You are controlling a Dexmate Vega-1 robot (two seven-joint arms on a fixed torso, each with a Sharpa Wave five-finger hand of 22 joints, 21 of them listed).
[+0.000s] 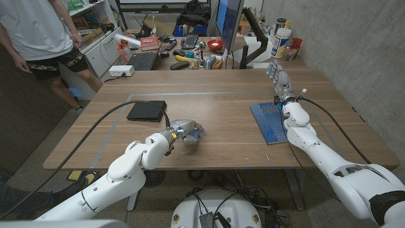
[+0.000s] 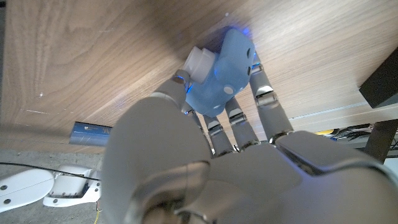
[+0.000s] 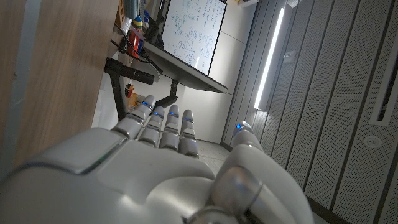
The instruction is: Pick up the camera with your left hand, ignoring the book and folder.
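**Left hand closed around the blue camera at the near edge**

Nearest to us, at about 7 o'clock from the middle of the wooden table point(image 1: 221, 114), our left hand point(image 1: 180, 133) is wrapped around the small blue camera point(image 1: 192, 133). The left wrist view shows it best: the fingers point(image 2: 268, 102) reach over one side of the camera's point(image 2: 222, 71) light-blue body, the thumb comes in from the other side, and a short white lens barrel point(image 2: 200, 62) sticks out between them. The camera lies close against the tabletop; we cannot tell whether it has left the wood.

A little farther out, at about 10 o'clock from that hand, lies a flat black folder point(image 1: 147, 111), apart from the hand. The black cable of the left arm runs beside it.

Across at 3 o'clock the blue book point(image 1: 268, 121) lies flat, with our right forearm passing over its outer edge. Beyond it, at about 2 o'clock, our right hand point(image 1: 278, 78) is raised above the table, holding nothing. In the right wrist view its fingers point(image 3: 163, 127) are extended and close together, the thumb set apart.

Farthest off, at 12 o'clock past the table, stands a cluttered desk with a monitor point(image 1: 229, 19), and a person point(image 1: 44, 38) stands at 10 o'clock.
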